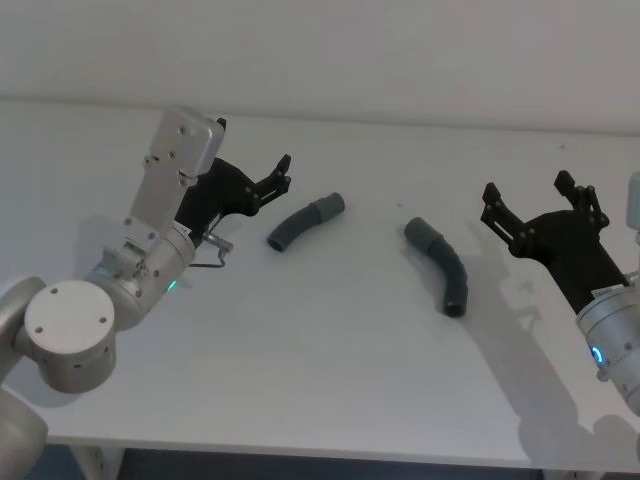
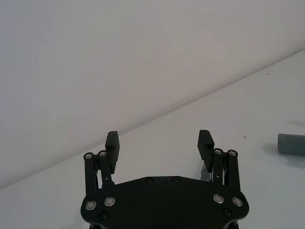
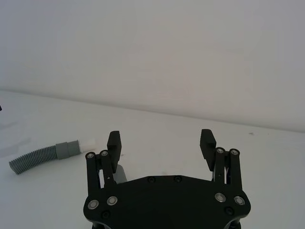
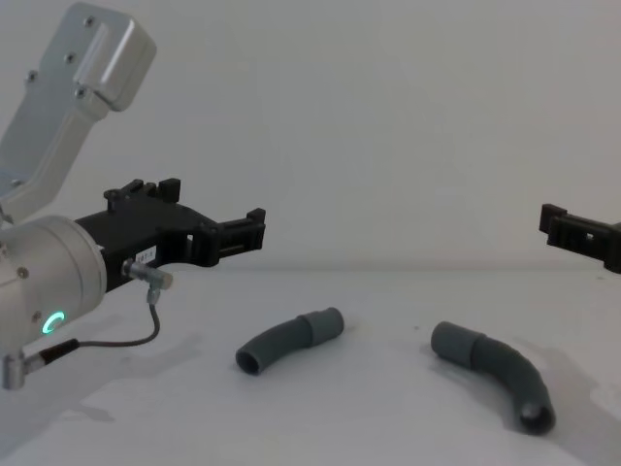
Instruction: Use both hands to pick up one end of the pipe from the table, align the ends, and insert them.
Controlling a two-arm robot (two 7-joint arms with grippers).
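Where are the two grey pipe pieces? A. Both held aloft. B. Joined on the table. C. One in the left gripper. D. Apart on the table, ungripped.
D: the left pipe piece and right pipe piece lie separately on the table, while the left gripper and right gripper hover open and empty.

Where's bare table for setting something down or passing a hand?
Widest free patch: table front strip, nearer the robot than both pieces. Then the gap between left pipe piece and right pipe piece, and the strip behind them. Crowded: left gripper beside the left piece, right gripper beside the right.
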